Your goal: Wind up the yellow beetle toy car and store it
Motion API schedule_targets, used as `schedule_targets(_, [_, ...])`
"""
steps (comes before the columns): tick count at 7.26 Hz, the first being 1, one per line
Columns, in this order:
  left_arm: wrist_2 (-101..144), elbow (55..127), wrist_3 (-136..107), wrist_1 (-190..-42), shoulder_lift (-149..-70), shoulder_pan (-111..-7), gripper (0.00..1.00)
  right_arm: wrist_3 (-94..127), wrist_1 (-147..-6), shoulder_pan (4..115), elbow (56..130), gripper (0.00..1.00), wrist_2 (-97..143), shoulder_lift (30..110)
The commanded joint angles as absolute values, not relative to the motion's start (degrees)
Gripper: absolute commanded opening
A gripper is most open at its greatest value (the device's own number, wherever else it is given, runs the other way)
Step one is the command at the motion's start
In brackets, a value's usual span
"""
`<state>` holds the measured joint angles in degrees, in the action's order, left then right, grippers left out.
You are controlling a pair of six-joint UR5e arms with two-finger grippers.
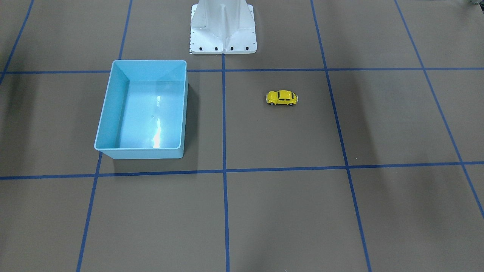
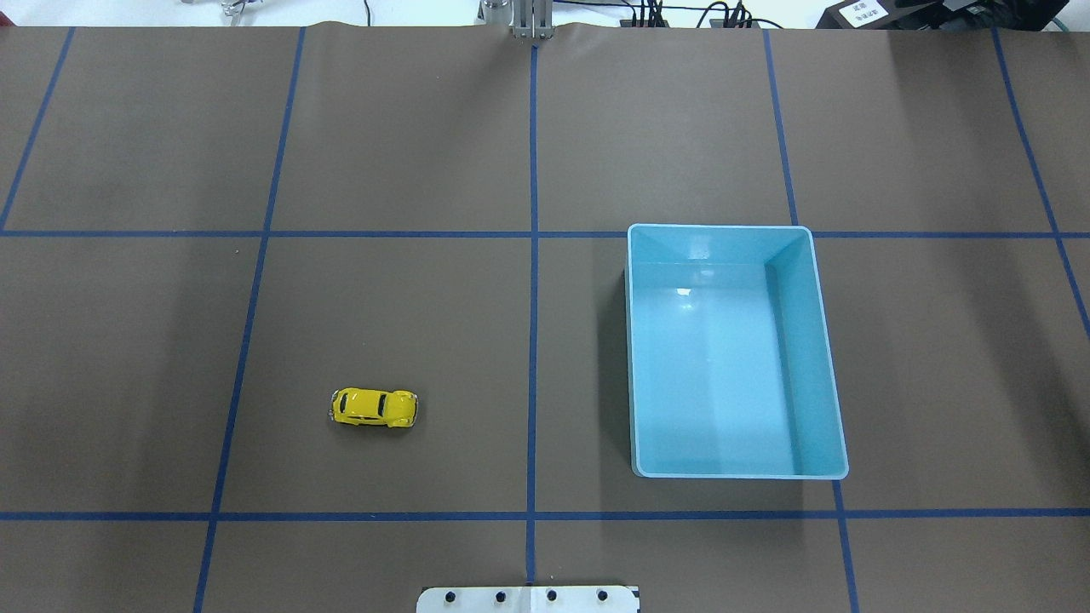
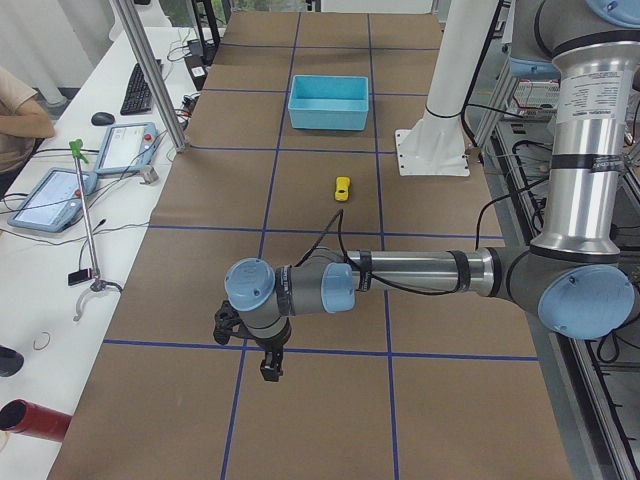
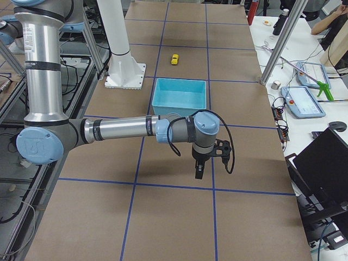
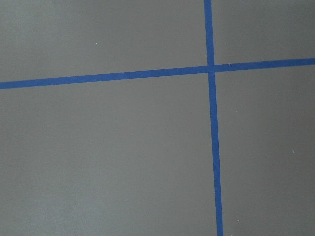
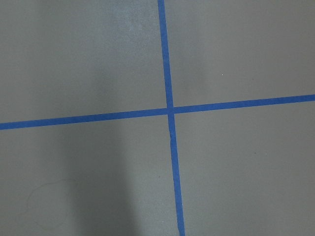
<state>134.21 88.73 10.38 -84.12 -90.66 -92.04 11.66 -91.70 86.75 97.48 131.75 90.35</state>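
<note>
A brown table (image 2: 383, 128) marked into squares by blue tape lines (image 2: 532, 255) fills every view. The left arm (image 3: 420, 272) reaches out low over the table at the end farthest from the bin, past the car. The right arm (image 4: 125, 129) stretches out on the bin's other side, close by its long wall. A white pedestal (image 1: 224, 26) stands near the bin's corner on the robot's side.

The light blue bin (image 2: 724, 366) sits open side up on the robot's right half of the table, just beside the centre tape line.

The left gripper (image 3: 268, 368) and the right gripper (image 4: 198, 169) both point down above bare table, touching nothing. They show only in the side views, so I cannot tell whether their jaws are apart or together.

The yellow toy car (image 2: 374, 407) stands on its wheels across the centre line from the bin, well apart from it, its length running toward the bin.
</note>
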Motion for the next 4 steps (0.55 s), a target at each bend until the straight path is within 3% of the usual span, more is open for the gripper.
schedule_targets(1, [133.77, 88.42, 10.55, -84.11, -90.35, -92.11, 1.0, 11.6, -91.67, 86.75, 97.56, 1.0, 131.75, 90.35])
schedule_targets(4, [133.86, 88.33, 10.55, -84.2, -90.7, -92.02, 1.0, 11.6, -91.76, 86.75, 97.65, 1.0, 131.84, 90.35])
